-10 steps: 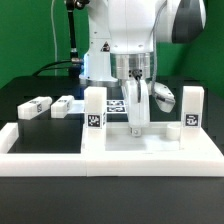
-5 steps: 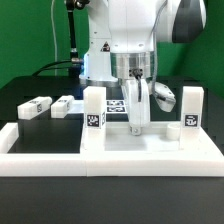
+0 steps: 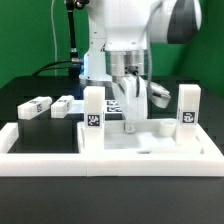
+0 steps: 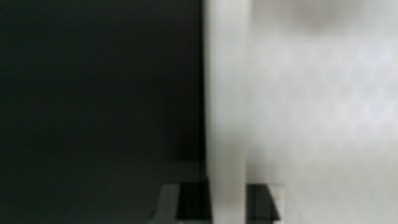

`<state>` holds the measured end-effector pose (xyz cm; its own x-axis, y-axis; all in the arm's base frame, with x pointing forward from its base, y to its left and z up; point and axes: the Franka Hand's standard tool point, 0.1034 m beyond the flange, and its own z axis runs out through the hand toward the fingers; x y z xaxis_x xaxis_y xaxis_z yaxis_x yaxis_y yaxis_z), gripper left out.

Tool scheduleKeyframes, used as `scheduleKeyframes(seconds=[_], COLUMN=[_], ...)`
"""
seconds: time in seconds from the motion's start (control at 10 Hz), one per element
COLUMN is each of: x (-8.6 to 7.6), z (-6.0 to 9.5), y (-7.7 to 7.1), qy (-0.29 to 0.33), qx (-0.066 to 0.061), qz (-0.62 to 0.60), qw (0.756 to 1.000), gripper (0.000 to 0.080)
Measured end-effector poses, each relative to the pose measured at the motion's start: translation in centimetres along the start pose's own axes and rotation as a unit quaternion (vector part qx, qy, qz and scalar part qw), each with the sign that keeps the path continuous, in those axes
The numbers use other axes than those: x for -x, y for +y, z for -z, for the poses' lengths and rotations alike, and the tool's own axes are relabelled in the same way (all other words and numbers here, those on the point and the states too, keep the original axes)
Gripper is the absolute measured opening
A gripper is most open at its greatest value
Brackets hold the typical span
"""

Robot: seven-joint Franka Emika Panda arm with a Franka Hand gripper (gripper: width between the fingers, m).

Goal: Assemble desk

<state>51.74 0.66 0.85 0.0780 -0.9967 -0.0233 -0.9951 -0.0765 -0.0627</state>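
1. Jaws are seen closed and pointed straight down. In the wrist view a narrow white strip is gripped between the two dark fingertips.
2. This strip looks to be a thin upright rim of the desk top, but that cannot be told for sure from the blurred wrist view.
3. In the exterior view the fingers are lowered to the rear part of the desk top, about midway between its two standing legs.
4. The desk top is laid flat on the black table, inside the white border bars. It is placed toward the exterior view's right and close behind the front bar.
5. One leg is seen upright at the end of the desk top on the exterior view's left. A small black-and-white tag is carried on its front face.
6. A second leg is seen upright near the end on the exterior view's right, also with a tag. Whether these two legs are fixed to the top cannot be told.
7. Two more legs are laid on their sides on the table, well apart from the desk top, on the exterior view's left. The outer one and the inner one are set just beside each other.
8. In the wrist view, one side of the gripped strip is filled by the dark table and the other by a pale white surface.
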Motion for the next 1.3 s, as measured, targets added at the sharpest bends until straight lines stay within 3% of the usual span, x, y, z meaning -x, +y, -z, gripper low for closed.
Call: scheduleKeyframes(seconds=[0.1,0.3,0.4,0.7,0.9,1.0,1.3], x=[-1.2,-3.3,-4.3,-4.5,-8.1,-8.4,-7.9], z=[-0.1,0.1,0.1,0.1,0.4,0.3,0.2], y=[1.7,3.3,3.5,3.5,3.4,3.5,3.3], qy=[0.010,0.011,0.011,0.011,0.009,0.004,0.003], qx=[-0.007,0.000,0.000,0.002,-0.008,-0.011,-0.003], qz=[0.011,0.110,0.156,0.247,0.352,0.357,0.457], qw=[1.000,0.994,0.988,0.969,0.936,0.934,0.889], gripper=[0.0049,0.0049,0.0049,0.0049,0.0049,0.0049,0.0049])
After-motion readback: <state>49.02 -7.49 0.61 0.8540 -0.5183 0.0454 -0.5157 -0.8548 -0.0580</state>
